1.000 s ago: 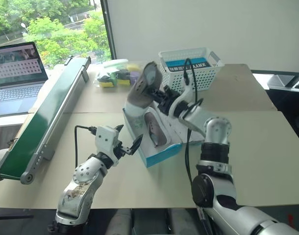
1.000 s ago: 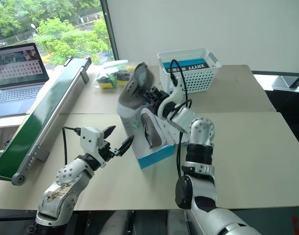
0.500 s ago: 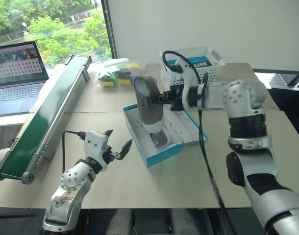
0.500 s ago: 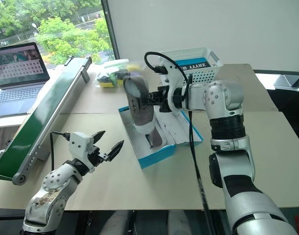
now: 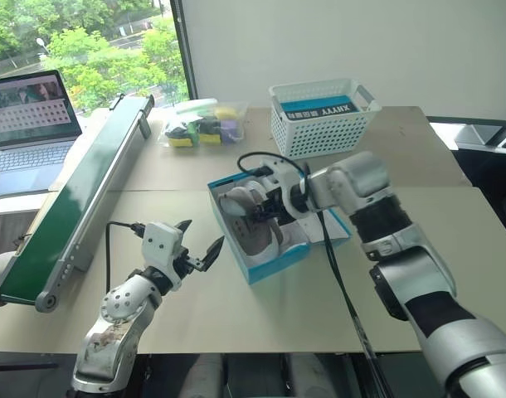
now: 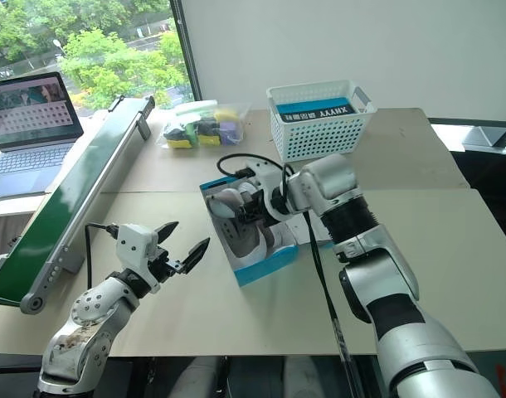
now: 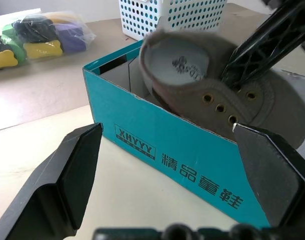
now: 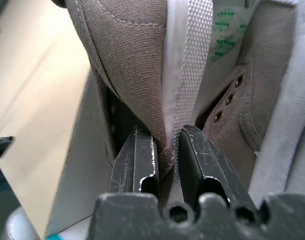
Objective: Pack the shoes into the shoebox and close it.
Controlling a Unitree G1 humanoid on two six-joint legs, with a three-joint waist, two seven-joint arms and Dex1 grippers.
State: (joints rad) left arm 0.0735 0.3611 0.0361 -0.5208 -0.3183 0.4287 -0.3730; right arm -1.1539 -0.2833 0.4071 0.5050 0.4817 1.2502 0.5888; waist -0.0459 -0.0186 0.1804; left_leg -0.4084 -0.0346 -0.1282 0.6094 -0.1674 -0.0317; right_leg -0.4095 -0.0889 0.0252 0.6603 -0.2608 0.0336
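Shoe (image 8: 137,65) between right jaws (over shoebox (image 5: 274,257))

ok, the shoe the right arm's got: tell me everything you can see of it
The shoe is a grey-taupe low-top with a pale sole, metal eyelets and a grey printed insole, canvas as it looks. It sits partly inside the open teal shoebox, tilted, heel end up above the box wall, over a second shoe already inside. The right gripper is shut on its collar edge, fingers pinching the fabric. The left gripper hangs open beside the box, apart from it.

Laptop (image 5: 29,124), conveyor (image 5: 79,199), white basket (image 5: 319,124), perhaps bagged sponges (image 5: 199,128).
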